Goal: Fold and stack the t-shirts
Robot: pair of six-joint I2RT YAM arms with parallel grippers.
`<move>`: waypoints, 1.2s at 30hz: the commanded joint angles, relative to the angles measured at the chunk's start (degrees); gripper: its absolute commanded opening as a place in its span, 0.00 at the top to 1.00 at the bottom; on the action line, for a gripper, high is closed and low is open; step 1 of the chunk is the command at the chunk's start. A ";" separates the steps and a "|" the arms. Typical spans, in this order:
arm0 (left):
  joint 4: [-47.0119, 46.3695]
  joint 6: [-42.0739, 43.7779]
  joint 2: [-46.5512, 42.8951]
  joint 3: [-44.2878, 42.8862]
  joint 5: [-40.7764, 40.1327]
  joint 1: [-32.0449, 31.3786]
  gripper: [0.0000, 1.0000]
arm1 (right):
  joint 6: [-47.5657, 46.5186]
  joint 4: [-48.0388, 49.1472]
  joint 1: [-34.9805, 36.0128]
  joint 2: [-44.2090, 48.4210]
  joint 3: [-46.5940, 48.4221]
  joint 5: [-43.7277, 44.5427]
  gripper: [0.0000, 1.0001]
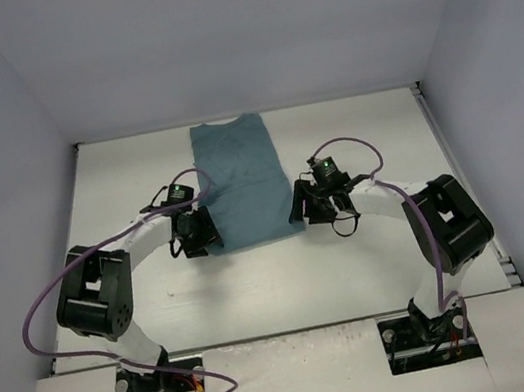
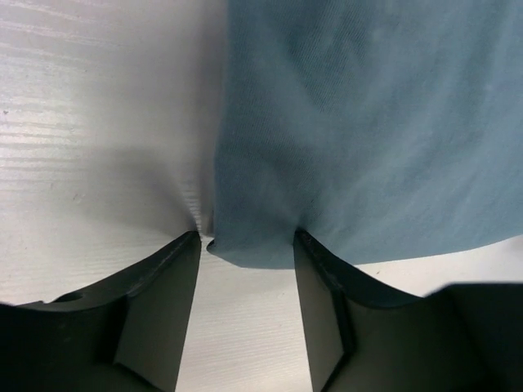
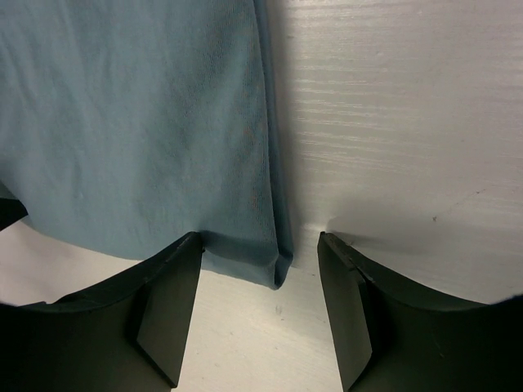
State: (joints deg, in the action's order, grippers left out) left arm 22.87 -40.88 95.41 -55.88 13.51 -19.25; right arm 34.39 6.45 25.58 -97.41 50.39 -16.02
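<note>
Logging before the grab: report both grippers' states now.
Left gripper: open, shirt corner between its fingers, not gripped.
Right gripper: open, other near corner likewise.

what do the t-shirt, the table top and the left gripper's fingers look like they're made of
t-shirt: soft knit cloth, maybe cotton jersey, matte teal; a fine fabric texture and a limp folded edge show.
table: white, faintly glossy, with fine parallel grain lines; painted or laminated board, cannot tell which.
left gripper's fingers: probably hard black plastic, smooth and matte with crisp moulded edges.
</note>
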 commanded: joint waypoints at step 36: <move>3.10 3.68 -8.92 12.09 3.61 -0.24 1.00 | 3.77 -1.66 5.10 11.62 -11.55 3.26 1.00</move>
State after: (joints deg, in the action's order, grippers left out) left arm 16.89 -39.84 92.64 -49.66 18.14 -19.00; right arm 38.80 10.91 27.90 -92.87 41.74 -16.11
